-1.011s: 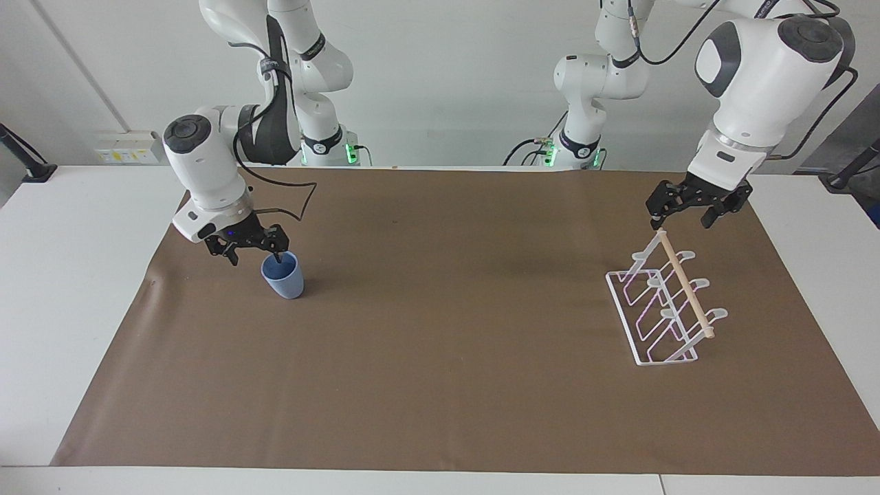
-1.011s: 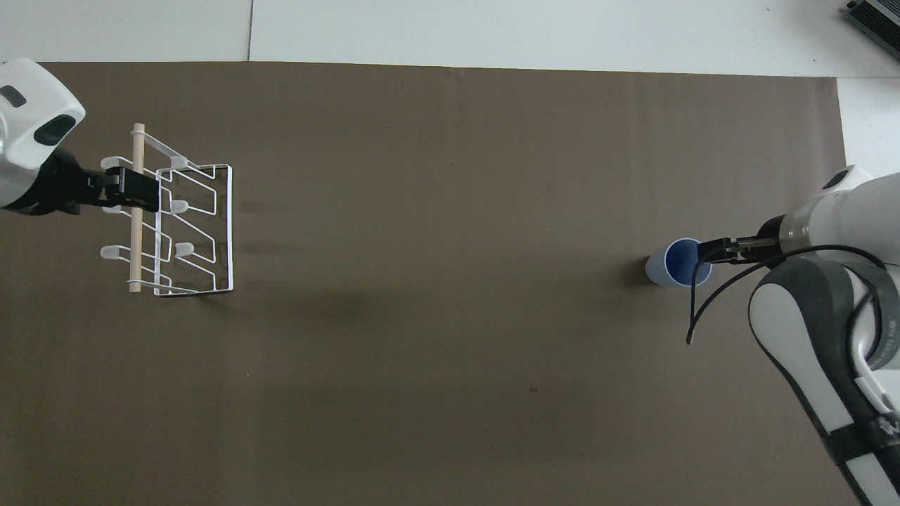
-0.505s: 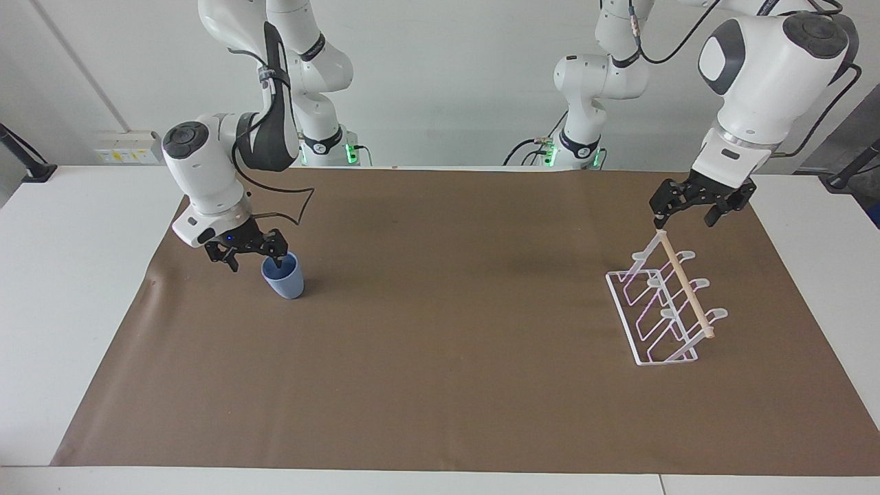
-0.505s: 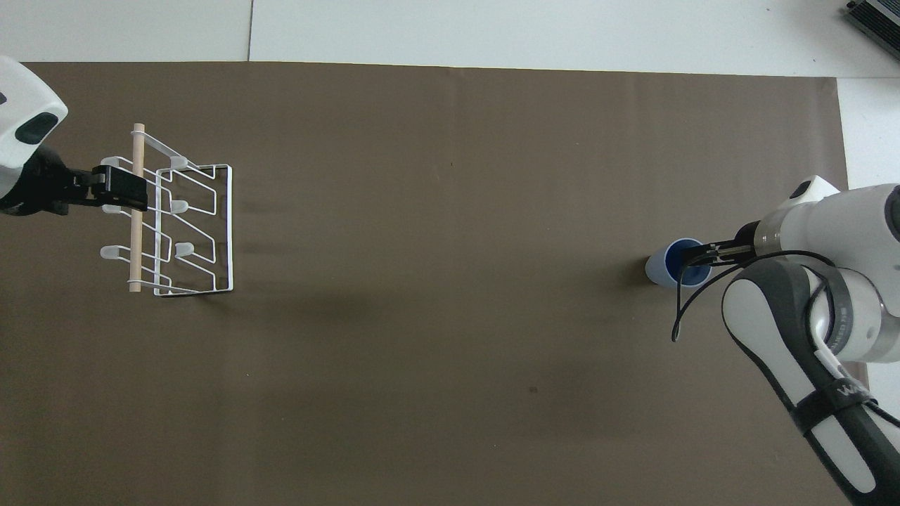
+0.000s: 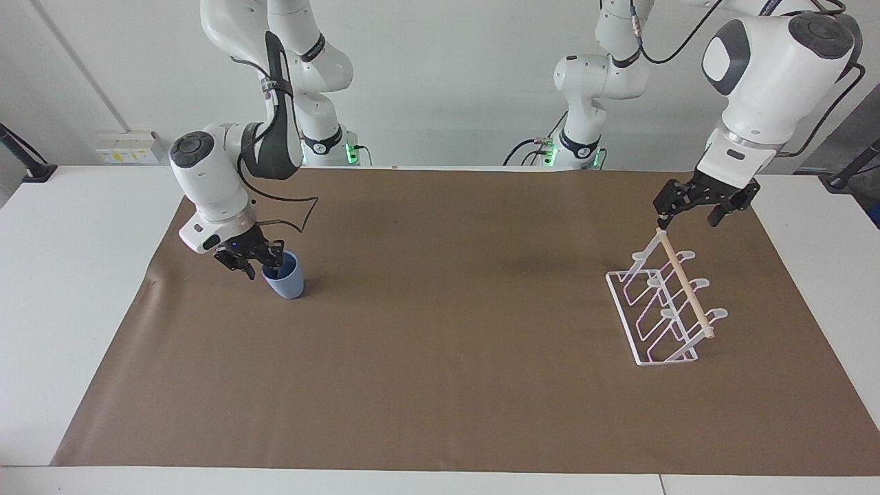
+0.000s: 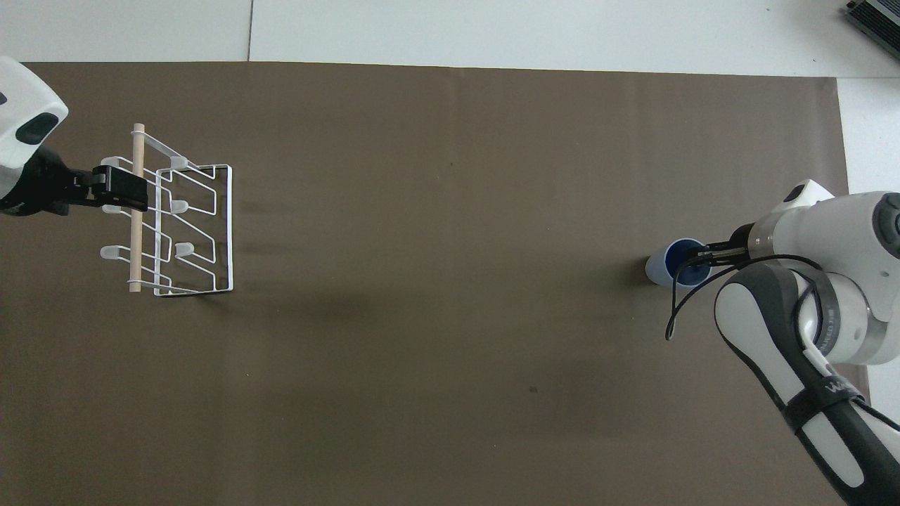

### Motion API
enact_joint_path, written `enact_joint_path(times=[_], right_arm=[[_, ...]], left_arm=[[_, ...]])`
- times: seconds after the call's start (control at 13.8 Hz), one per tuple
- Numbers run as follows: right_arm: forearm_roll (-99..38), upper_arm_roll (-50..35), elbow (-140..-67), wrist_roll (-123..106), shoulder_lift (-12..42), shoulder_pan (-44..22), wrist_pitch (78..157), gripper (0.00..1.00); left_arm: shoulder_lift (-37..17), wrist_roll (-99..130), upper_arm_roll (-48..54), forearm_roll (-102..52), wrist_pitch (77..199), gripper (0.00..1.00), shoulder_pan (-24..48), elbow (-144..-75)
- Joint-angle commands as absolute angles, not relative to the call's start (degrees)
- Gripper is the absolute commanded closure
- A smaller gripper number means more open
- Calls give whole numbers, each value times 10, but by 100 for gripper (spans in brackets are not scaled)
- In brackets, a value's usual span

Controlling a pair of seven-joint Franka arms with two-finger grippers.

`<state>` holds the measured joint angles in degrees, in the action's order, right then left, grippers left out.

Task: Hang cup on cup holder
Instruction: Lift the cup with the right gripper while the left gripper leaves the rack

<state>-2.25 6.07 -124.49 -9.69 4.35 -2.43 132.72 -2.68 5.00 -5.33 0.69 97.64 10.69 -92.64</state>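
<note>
Cup [image 5: 284, 276], a small light-blue tapered plastic tumbler, upright on the brown-covered tabletop [image 5: 440, 385] at the right arm's end: judged light, stiff, slippery. Right gripper [image 5: 260, 264] straddles its rim, the natural hold, fingers closing; grip unconfirmed. White wire cup holder [image 5: 663, 307] with wooden dowel stands well apart; left gripper [image 5: 689, 212] waits above, fingers apart.

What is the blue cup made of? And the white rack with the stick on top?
The cup looks like plastic: plain light blue, matte, no shine, thin rim. The rack looks like thin metal wire coated white, bent into loops you can see through. The stick along its top looks like pale, bare wood, though painted plastic can't be ruled out.
</note>
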Motion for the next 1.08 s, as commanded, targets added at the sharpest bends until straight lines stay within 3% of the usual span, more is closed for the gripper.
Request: enact_joint_path(times=[0.0, 0.22, 0.51, 0.72, 1.01], right_arm=[[-41, 58, -1245, -110, 41, -20, 1332, 100], [-88, 58, -1210, -107, 40, -25, 1302, 100], [-159, 57, -1130, -97, 28, -25, 1196, 100], [-276, 51, -1093, -39, 9, -27, 1145, 100], [-409, 21, -1081, 71, -13, -29, 1120, 100]], left_arm=[[-9, 51, -50, 14, 981, 0, 102, -947], [-10, 51, -50, 14, 983, 0, 103, -947], [-5, 50, -49, 14, 974, 0, 104, -947], [-2, 46, -47, -1, 983, 0, 103, -954], [19, 40, -69, -154, 1027, 0, 77, -1008]])
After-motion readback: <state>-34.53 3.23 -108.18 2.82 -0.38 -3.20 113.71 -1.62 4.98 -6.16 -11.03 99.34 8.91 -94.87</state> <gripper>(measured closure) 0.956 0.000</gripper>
